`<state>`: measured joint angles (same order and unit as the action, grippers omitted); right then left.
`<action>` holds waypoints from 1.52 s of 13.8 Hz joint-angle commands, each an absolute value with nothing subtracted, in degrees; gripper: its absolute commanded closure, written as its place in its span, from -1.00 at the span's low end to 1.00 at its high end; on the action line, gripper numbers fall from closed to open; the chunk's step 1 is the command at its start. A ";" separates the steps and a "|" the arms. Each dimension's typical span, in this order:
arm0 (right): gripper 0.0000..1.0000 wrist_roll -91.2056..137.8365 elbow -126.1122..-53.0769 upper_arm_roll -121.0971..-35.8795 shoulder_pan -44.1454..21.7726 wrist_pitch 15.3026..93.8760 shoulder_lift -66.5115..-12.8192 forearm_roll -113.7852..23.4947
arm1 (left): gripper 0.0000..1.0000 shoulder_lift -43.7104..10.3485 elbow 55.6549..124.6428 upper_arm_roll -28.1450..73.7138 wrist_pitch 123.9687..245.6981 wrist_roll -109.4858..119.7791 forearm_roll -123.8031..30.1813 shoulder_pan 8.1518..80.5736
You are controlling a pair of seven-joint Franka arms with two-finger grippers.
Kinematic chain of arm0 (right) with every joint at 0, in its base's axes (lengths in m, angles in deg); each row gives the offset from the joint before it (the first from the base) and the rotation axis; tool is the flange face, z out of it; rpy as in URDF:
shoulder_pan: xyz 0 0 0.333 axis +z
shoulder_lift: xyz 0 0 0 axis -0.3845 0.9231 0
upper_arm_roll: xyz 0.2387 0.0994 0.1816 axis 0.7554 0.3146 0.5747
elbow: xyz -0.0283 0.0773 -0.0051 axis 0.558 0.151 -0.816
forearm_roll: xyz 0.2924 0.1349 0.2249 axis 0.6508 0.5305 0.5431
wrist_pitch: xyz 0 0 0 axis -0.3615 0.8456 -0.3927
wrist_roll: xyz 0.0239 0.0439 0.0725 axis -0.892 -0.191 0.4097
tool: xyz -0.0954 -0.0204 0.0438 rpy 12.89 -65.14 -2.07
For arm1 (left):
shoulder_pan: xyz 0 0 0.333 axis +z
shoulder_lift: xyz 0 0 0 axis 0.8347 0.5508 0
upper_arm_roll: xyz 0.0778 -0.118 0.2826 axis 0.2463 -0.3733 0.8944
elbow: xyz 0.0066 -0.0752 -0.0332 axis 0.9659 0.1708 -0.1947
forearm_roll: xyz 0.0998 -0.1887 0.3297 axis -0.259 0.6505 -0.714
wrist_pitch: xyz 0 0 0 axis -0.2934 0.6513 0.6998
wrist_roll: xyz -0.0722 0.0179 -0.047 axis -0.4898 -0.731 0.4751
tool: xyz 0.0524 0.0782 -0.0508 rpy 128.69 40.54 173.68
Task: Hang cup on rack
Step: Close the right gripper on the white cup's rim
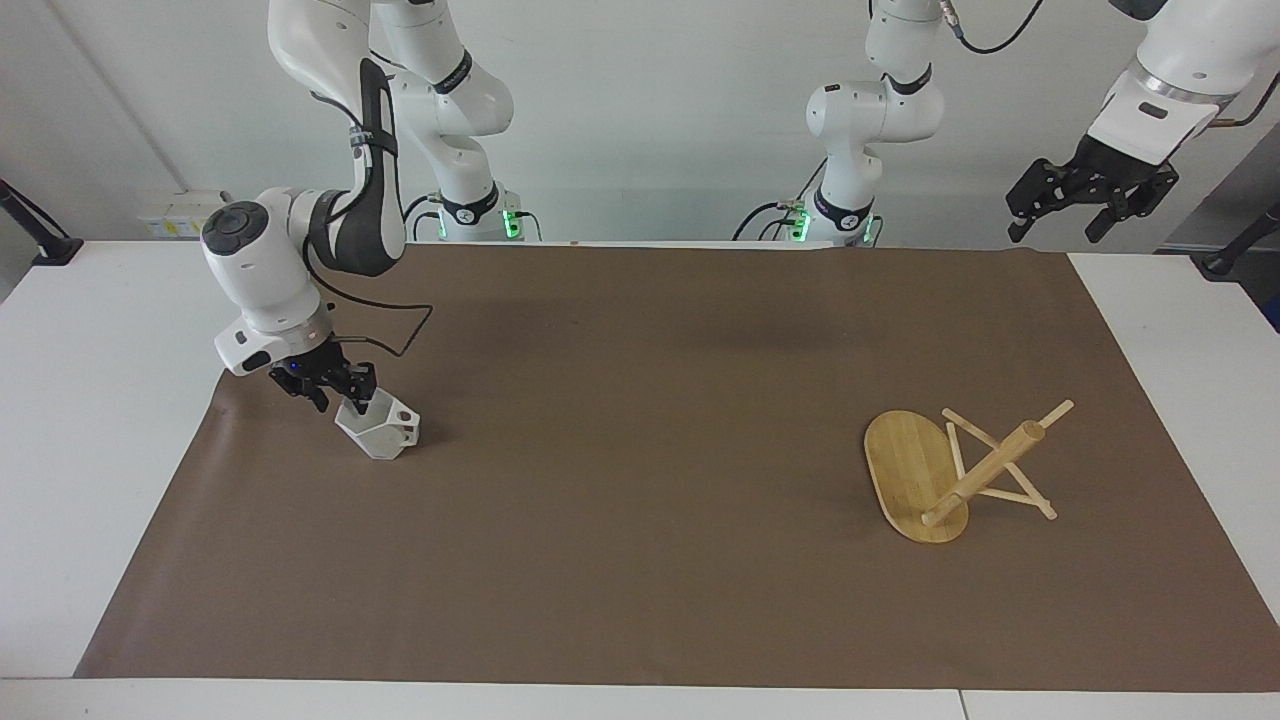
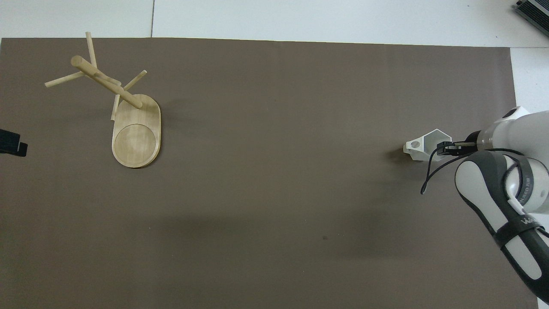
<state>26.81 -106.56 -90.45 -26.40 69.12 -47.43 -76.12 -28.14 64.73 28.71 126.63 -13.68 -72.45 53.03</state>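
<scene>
The white faceted cup [image 1: 380, 436] [image 2: 421, 148] stands upright on the brown mat toward the right arm's end of the table, its holed handle pointing toward the table's middle. My right gripper [image 1: 343, 393] [image 2: 444, 149] is down at the cup's rim, on the side away from the handle. The bamboo rack [image 1: 985, 475] [image 2: 107, 83] stands upright toward the left arm's end, resting on its oval base [image 1: 905, 465]. My left gripper [image 1: 1088, 195] waits open, high above the table's edge at that end.
The brown mat [image 1: 640, 400] covers most of the white table. A wide stretch of bare mat separates the cup from the rack. In the overhead view only a dark tip of the left gripper [image 2: 10, 145] shows at the edge.
</scene>
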 commanded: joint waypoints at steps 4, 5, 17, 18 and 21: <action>1.00 27.79 -107.40 -90.35 -26.57 70.50 -47.80 -74.94 | -1.00 -29.91 66.91 29.06 127.22 -13.02 -72.04 52.80; 1.00 29.28 -107.31 -90.35 -26.57 70.50 -47.80 -74.94 | -1.00 -29.91 66.91 29.06 127.22 -13.02 -72.04 52.80; 1.00 29.82 -101.52 -90.35 -26.83 65.59 -47.54 -74.94 | -1.00 -29.91 66.91 29.06 127.31 -13.02 -72.04 52.80; 1.00 29.82 -100.29 -90.35 -26.83 64.36 -47.54 -74.94 | -1.00 -29.91 66.91 29.06 127.31 -13.02 -72.04 52.80; 1.00 29.73 -96.77 -90.35 -26.92 59.79 -47.89 -74.94 | -1.00 -29.91 66.91 29.06 127.31 -13.02 -72.04 52.80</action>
<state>28.85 -99.40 -90.58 -26.51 63.02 -47.73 -75.35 -28.14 64.73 28.71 126.63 -13.67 -72.45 53.03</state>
